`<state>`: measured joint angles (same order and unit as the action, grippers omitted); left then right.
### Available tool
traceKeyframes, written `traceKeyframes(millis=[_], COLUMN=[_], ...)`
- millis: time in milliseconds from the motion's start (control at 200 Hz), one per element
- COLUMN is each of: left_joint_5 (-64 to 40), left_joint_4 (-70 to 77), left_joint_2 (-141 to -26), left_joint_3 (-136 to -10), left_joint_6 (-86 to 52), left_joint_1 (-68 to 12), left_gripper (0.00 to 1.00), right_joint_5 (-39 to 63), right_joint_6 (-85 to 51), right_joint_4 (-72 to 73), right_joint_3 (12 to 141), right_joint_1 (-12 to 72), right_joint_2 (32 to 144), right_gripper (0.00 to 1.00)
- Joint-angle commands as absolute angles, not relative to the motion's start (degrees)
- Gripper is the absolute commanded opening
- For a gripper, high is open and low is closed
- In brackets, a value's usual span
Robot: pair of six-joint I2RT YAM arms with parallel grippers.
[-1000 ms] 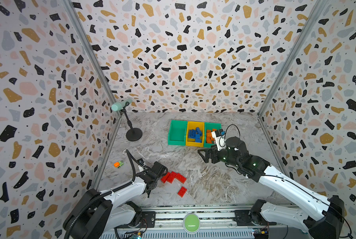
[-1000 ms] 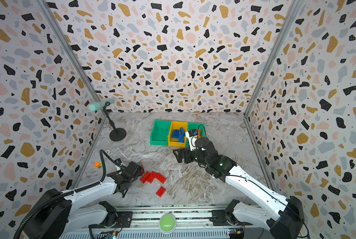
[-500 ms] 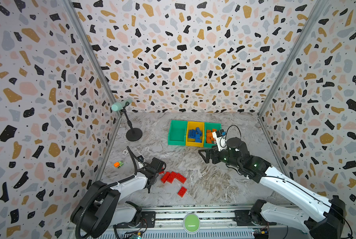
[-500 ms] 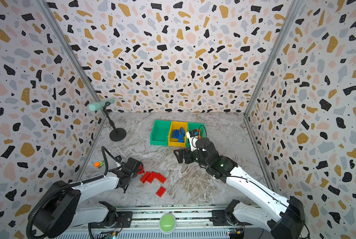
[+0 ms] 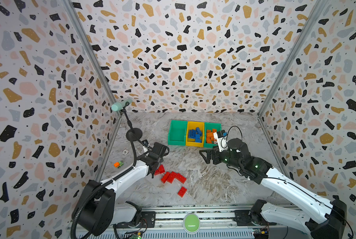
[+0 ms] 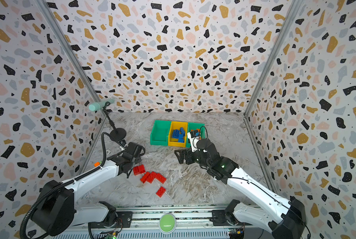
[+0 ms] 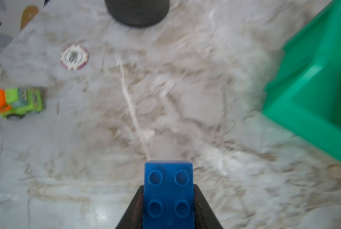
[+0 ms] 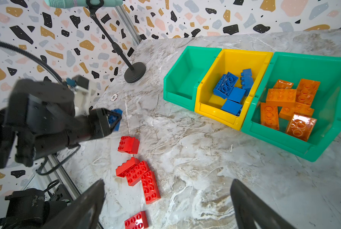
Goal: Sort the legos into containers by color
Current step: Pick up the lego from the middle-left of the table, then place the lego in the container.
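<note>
My left gripper (image 7: 168, 198) is shut on a blue lego (image 7: 168, 194), held off the table near the left green container (image 7: 314, 95). The right wrist view shows the same blue lego (image 8: 115, 117); it is hidden in both top views. Several red legos (image 5: 172, 177) lie on the table beside the left gripper (image 5: 154, 166). The containers stand in a row: an empty green one (image 8: 177, 93), a yellow one (image 8: 215, 113) holding blue legos (image 8: 231, 89), and a green one (image 8: 284, 142) holding orange legos (image 8: 288, 105). My right gripper (image 8: 167, 182) hangs open and empty in front of them.
A small orange-and-green toy car (image 5: 118, 164) and a poker chip (image 5: 125, 152) lie near the left wall. A microphone stand (image 5: 134, 134) rises at the back left. Speckled walls close in three sides, and a green button (image 5: 191, 222) sits on the front rail.
My left gripper has shut on the blue lego and has risen away from the red legos, toward the back. The right arm has stayed where it was.
</note>
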<state>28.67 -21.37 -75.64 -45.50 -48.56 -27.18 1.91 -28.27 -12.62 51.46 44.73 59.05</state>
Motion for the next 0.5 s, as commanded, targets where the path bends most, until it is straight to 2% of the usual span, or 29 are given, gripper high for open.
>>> traceKeyframes(millis=[0,265,496], left_joint_5=[28.72,27.96,27.19], left_joint_4=[-22.15,-21.85,-27.72], left_joint_2=[-79.47,-99.54,-119.30], left_joint_3=[-53.97,-80.00,-105.95], left_joint_6=[-44.80,-41.07,-37.20], left_joint_1=[-29.17,-35.65,-38.76], left_gripper=[0.28,0.28,0.28], right_joint_5=[0.57,-2.11,-3.99], right_joint_6=[-28.90,-29.51,-29.69], right_joint_4=[-13.75,-16.37,-19.72], right_joint_3=[51.20,49.91,49.88], right_joint_1=[44.47,43.55,42.46], right_joint_2=[56.93,53.00,49.26], right_gripper=[0.99,0.99,0.99])
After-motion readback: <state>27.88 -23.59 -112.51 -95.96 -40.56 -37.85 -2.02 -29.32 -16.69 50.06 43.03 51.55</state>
